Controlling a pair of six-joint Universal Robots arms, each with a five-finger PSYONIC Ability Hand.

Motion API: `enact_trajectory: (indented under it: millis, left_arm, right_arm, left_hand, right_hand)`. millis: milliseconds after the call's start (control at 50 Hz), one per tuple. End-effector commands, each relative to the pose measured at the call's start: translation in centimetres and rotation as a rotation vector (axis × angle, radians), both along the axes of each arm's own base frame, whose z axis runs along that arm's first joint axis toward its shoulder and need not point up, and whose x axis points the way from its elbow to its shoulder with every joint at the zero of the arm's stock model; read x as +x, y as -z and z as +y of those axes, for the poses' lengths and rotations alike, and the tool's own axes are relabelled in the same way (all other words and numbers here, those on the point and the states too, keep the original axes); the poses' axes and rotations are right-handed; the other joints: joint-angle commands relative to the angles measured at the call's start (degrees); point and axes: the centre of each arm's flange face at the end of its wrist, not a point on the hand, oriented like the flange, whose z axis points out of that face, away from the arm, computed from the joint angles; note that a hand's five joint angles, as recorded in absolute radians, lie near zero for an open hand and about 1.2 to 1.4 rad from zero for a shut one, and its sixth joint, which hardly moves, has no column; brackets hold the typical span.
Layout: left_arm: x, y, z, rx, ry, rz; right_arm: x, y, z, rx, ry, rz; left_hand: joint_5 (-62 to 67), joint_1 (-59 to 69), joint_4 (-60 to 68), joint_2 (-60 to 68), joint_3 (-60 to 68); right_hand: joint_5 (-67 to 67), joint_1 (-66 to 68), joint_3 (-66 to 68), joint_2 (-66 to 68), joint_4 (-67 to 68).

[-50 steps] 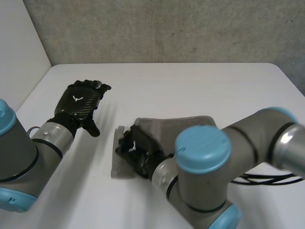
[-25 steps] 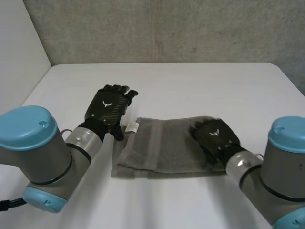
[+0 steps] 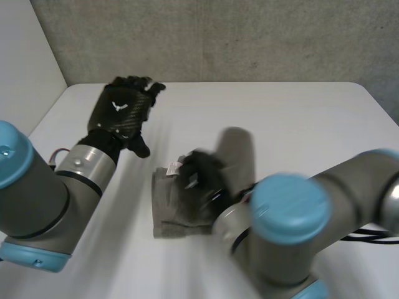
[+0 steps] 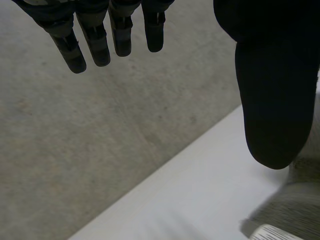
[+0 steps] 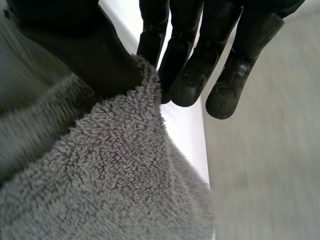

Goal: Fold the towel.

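Towel (image 3: 177, 208), in the head view, lies as a compact grey bundle on the white table (image 3: 299, 118), bunched under and around the right hand (image 3: 201, 176). Part of the cloth stands raised just behind that hand. From here I cannot tell what its fingers are doing. A small white label (image 3: 173, 167) shows at the towel corner nearest the left hand (image 3: 121, 111), which hangs above the table, well apart from the cloth, with its fingers spread and nothing in them. In the left wrist view, the left hand's fingers (image 4: 95, 47) are straight and stand apart from the thumb (image 4: 272, 100) with nothing between them. A towel corner lies on the table near the thumb's tip, not touching it. In the right wrist view, the right hand's thumb (image 5: 85, 55) and fingertips (image 5: 192, 85) are closed together on the towel's looped edge. The cloth hangs from that pinch, away from the palm, with bare table beyond the fingertips. The layered bundle suggests at least one fold is already made, and another seems to be in progress. What looks left is to lay the held edge flat across the rest, let go and press the stack flat.
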Motion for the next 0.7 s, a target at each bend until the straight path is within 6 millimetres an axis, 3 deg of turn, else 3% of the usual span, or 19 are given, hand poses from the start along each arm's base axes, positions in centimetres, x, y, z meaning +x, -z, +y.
enact_trajectory:
  millis: [20, 100, 120, 140, 180, 200, 220, 280, 320, 380, 500, 540, 600, 660, 700]
  left_arm:
    - [1.8, -1.9, -0.3, -0.044, -0.082, 0.031]
    - [2.2, -1.6, -0.4, -0.037, -0.091, 0.026]
    - [2.2, -1.5, -0.4, -0.033, -0.091, 0.024]
    - [2.2, -1.3, -0.3, -0.029, -0.091, 0.022]
    - [2.3, -1.3, -0.3, -0.027, -0.091, 0.021]
    - [2.3, -1.2, -0.3, -0.025, -0.091, 0.022]
    - [2.3, -1.2, -0.3, -0.025, -0.091, 0.022]
    - [2.2, -1.1, -0.6, -0.022, -0.092, 0.021]
    - [2.0, -1.0, -0.9, -0.011, -0.090, 0.040]
    - [2.0, -1.1, -1.1, -0.004, -0.089, 0.064]
    - [1.8, -1.7, -1.5, 0.046, -0.079, 0.188]
    - [1.6, -0.9, -1.8, 0.086, -0.073, 0.212]
    - [1.5, -0.4, -1.9, 0.108, -0.071, 0.213]
    - [0.8, 1.4, -1.6, 0.166, -0.056, 0.191]
    - [-0.4, 3.8, -0.7, 0.240, -0.026, 0.149]
  right_arm:
    - [2.4, 4.6, 6.3, -0.136, -0.361, 0.194]
    - [2.2, 5.3, 6.4, -0.146, -0.376, 0.213]
    - [2.1, 5.0, 6.1, -0.137, -0.344, 0.198]
    - [2.1, 4.9, 6.1, -0.137, -0.344, 0.198]
    - [1.7, 2.9, 4.4, -0.112, -0.231, 0.110]
    - [1.7, 2.9, 4.4, -0.112, -0.230, 0.110]
    - [1.2, 1.3, 3.0, -0.070, -0.153, 0.019]
    - [0.4, -0.2, 1.7, -0.009, -0.085, -0.092]
    - [-1.1, -2.7, 0.0, 0.090, 0.004, -0.263]
    - [-2.6, -4.1, -1.4, 0.220, 0.083, -0.390]
    - [-5.2, -4.2, -3.7, 0.421, 0.240, -0.469]
    - [-6.7, -3.8, -5.1, 0.536, 0.326, -0.493]
    - [-7.3, -3.6, -6.3, 0.608, 0.373, -0.527]
    - [-7.2, -3.3, -6.6, 0.639, 0.376, -0.543]
    - [-6.8, -2.5, -7.1, 0.703, 0.366, -0.558]
  left_hand:
    - [1.8, 1.8, 1.8, 1.8, 1.8]
    - [1.6, 1.6, 1.6, 1.6, 1.6]
    - [1.6, 1.6, 1.6, 1.6, 1.6]
    - [1.6, 1.6, 1.6, 1.6, 1.6]
    - [1.4, 1.4, 1.5, 1.4, 1.5]
    - [1.4, 1.4, 1.5, 1.4, 1.5]
    - [1.4, 1.4, 1.5, 1.4, 1.5]
    - [1.4, 1.4, 1.5, 1.4, 1.5]
    - [1.4, 1.4, 1.5, 1.4, 1.5]
    - [1.6, 1.6, 1.6, 1.6, 1.6]
    - [2.1, 2.1, 2.1, 2.1, 2.1]
    - [2.4, 2.4, 2.5, 2.4, 2.5]
    - [2.6, 2.6, 2.6, 2.6, 2.6]
    - [2.6, 2.6, 2.6, 2.6, 2.6]
    - [2.4, 2.4, 2.5, 2.5, 2.5]
  right_hand:
    - [3.7, 4.4, 3.4, 4.0, 3.3]
    - [3.7, 4.4, 3.4, 4.0, 3.3]
    - [-19.1, -18.4, -19.3, -18.7, -19.5]
    - [-19.3, -18.6, -19.6, -18.9, -19.7]
    - [-59.7, -59.0, -59.9, -59.3, -60.1]
    - [-59.8, -59.2, -60.1, -59.5, -60.3]
    - [-66.3, -65.6, -66.6, -66.0, -66.7]
    - [-66.3, -65.6, -66.6, -66.0, -66.7]
    - [-66.3, -65.6, -66.6, -66.0, -66.7]
    - [-66.3, -65.6, -66.6, -66.0, -66.7]
    - [-66.3, -65.6, -66.6, -66.0, -66.7]
    - [-66.3, -65.6, -66.6, -66.0, -66.7]
    - [-66.3, -65.6, -66.6, -66.0, -66.7]
    - [-66.3, -65.6, -66.6, -66.0, -66.7]
    - [-66.3, -65.6, -66.6, -66.0, -66.7]
